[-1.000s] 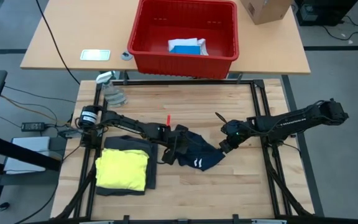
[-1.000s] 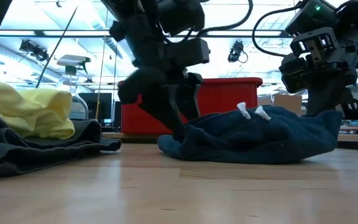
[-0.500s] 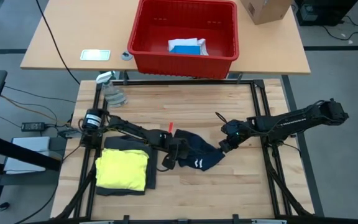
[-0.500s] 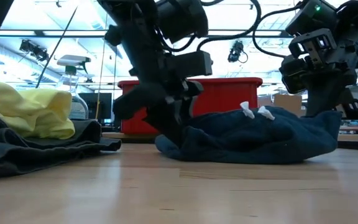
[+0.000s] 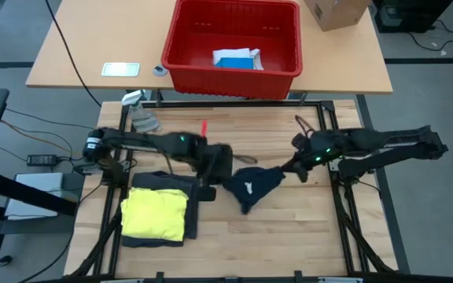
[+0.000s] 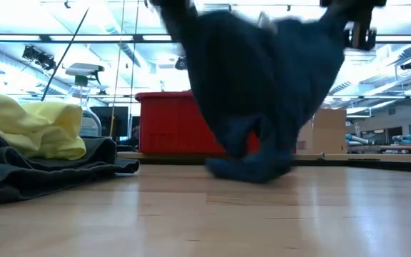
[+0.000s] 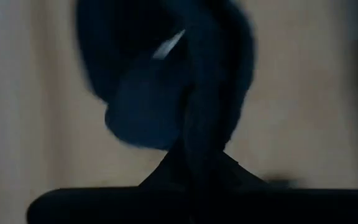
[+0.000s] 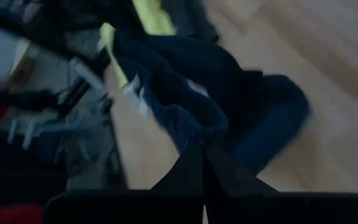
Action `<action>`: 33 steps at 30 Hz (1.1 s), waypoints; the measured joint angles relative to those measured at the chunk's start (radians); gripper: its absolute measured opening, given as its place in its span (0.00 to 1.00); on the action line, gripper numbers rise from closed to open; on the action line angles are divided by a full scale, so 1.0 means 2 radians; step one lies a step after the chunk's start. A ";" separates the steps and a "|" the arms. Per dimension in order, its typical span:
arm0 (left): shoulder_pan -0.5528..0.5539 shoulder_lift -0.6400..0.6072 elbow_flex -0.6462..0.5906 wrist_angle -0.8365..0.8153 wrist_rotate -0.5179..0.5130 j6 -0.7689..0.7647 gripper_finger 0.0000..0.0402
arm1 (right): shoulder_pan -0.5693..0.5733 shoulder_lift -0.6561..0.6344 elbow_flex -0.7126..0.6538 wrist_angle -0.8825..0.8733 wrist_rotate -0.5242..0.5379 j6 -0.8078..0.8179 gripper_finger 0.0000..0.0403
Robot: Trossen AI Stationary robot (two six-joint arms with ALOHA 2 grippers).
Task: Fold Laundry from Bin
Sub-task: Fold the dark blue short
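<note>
Both the left gripper (image 5: 225, 168) and right gripper (image 5: 288, 167) pinch opposite ends of the dark blue cloth garment (image 5: 252, 185), which hangs between them, its low end brushing the wooden table (image 5: 289, 228).

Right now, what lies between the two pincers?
The dark blue garment, stretched from left pincer to right pincer, both shut on it; seen in the high view.

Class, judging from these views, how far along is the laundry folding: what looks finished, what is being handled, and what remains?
Done: a yellow garment lies folded on a dark grey garment on the table. In hand: both tools, left tool and right tool, are shut on the dark blue garment, lifting it, its lower end touching the table. Left: folding it, plus the white and blue cloth in the red bin.
</note>
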 joint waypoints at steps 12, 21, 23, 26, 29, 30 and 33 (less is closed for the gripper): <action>-0.019 0.000 0.140 0.024 0.149 -0.119 0.03 | 0.036 -0.002 0.189 -0.145 -0.064 -0.100 0.00; 0.002 0.025 -0.038 0.080 0.030 -0.268 0.05 | -0.114 0.074 0.071 -0.140 0.068 -0.209 0.02; 0.023 0.024 -0.089 0.108 0.001 -0.296 0.08 | -0.154 0.101 0.037 -0.092 0.114 -0.219 0.05; 0.056 0.024 -0.151 0.122 0.002 -0.336 0.12 | -0.206 0.140 0.008 -0.041 0.095 -0.239 0.15; 0.083 0.024 -0.196 0.152 0.004 -0.357 0.16 | -0.235 0.168 0.006 -0.022 0.068 -0.237 0.28; 0.091 0.024 -0.208 0.150 0.005 -0.362 0.18 | -0.239 0.174 0.006 -0.025 0.064 -0.225 0.32; 0.113 0.024 -0.226 0.147 0.003 -0.368 0.21 | -0.236 0.180 0.005 -0.023 0.040 -0.173 0.42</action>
